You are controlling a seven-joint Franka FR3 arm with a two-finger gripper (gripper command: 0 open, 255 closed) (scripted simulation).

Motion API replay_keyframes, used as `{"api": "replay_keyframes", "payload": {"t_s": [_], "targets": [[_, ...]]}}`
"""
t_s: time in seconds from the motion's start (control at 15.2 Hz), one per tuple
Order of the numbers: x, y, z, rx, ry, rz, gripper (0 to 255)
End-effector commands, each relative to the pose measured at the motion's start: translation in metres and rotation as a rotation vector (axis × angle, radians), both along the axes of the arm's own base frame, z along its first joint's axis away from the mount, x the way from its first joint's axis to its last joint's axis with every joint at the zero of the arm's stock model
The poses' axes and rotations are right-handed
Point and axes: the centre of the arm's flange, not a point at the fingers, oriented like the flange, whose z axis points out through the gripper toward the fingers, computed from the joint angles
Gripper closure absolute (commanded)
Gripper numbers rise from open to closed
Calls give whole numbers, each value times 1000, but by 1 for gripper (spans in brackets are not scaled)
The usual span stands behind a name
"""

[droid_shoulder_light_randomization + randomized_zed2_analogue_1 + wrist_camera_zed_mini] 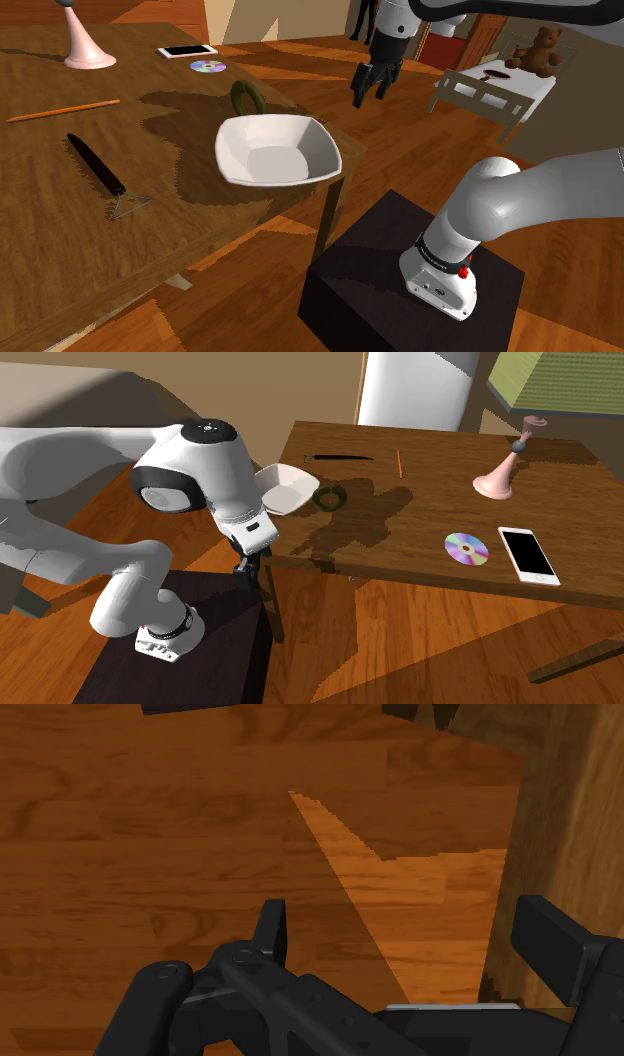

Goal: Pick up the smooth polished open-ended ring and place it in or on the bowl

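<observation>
While the gripper (368, 88) hangs apart from the bowl (232, 160), fingers (272, 922) wide apart and empty, one dark green ring (245, 97) just beside that bowl, one disc (208, 67), one phone (187, 50), shoulder view adds one teddy (540, 50).

White arm (505, 200) in a high arch, jaws downward, wide apart, empty.

Ring (246, 85) lower half hidden behind bowl (316, 150) rim; lamp (86, 47) top cropped by edge.

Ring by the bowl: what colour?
Dark green ring, clearest in the second exterior view.
</observation>
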Motion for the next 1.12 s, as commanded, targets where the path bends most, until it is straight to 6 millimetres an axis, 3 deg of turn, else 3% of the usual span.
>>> {"api": "replay_keyframes", "payload": {"t_s": [0.0,1.06], "targets": [[0,0,0,0,0,0,0],[97,182,42,-17,-23,122,0]]}}
